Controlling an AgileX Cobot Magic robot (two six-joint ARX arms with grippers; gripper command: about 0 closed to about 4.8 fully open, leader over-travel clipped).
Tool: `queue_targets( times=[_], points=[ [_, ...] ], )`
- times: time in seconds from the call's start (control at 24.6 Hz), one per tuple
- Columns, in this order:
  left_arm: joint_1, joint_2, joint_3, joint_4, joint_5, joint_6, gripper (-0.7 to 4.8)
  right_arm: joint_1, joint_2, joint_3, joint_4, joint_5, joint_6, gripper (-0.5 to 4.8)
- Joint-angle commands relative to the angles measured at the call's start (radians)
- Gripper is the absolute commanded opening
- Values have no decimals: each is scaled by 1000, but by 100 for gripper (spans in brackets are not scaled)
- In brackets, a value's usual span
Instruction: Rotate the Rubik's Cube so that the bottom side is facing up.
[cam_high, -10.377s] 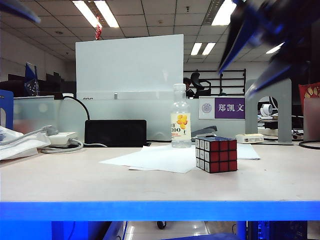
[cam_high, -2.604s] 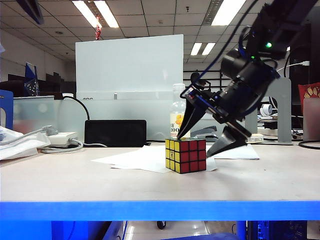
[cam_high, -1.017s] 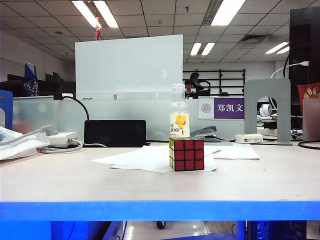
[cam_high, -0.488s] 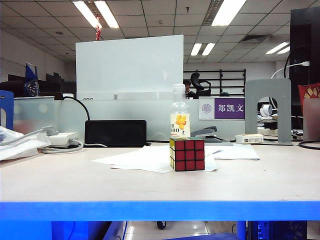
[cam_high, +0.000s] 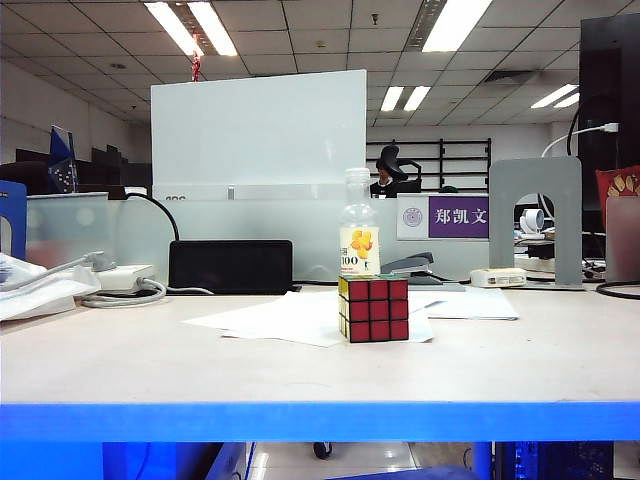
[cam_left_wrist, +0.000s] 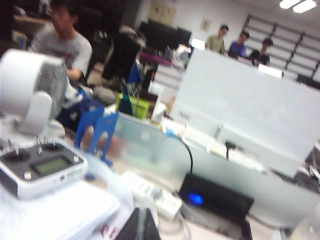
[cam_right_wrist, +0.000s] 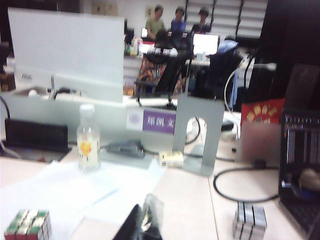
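Observation:
The Rubik's Cube (cam_high: 374, 308) stands on a white paper sheet (cam_high: 280, 318) at the middle of the table. Its red face is toward the exterior camera and its yellow face is to the left. The bottom side, the green face (cam_right_wrist: 29, 218), is on top; in the exterior view it shows only as a thin green strip. Neither arm shows in the exterior view. My right gripper (cam_right_wrist: 145, 215) is shut, empty and well back from the cube (cam_right_wrist: 27, 226). My left gripper (cam_left_wrist: 142, 212) is shut and empty, over the table's left part; its view is blurred and has no cube in it.
A clear bottle (cam_high: 360, 245) stands just behind the cube. A black box (cam_high: 231, 265), a power strip (cam_high: 122, 276) and cables lie at the back left. A metal bookend (cam_high: 536, 215) is at the back right. A silver cube (cam_right_wrist: 248, 221) and a remote controller (cam_left_wrist: 40, 167) lie nearby.
Earlier the cube stood further right with blue on top, then my right gripper was at it. Now green is on top and both arms are gone. Nothing has moved over the last second.

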Motion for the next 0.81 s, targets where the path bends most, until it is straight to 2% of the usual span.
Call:
queue_targets(
  times=[0.04, 0.2, 0.28, 0.81],
  points=[
    [-26, -9, 1, -61, 13, 1, -5, -1, -28, 12, -158, -1, 50, -5],
    [-49, -33, 2, -106, 21, 2, -5, 0, -24, 8, -340, -3, 54, -5],
    [-48, -34, 2, -106, 21, 1, -5, 0, -28, 8, -377, -3, 54, -5],
    [-48, -35, 2, -108, 21, 2, -5, 0, -28, 4, -339, -4, 55, -5]
  ],
)
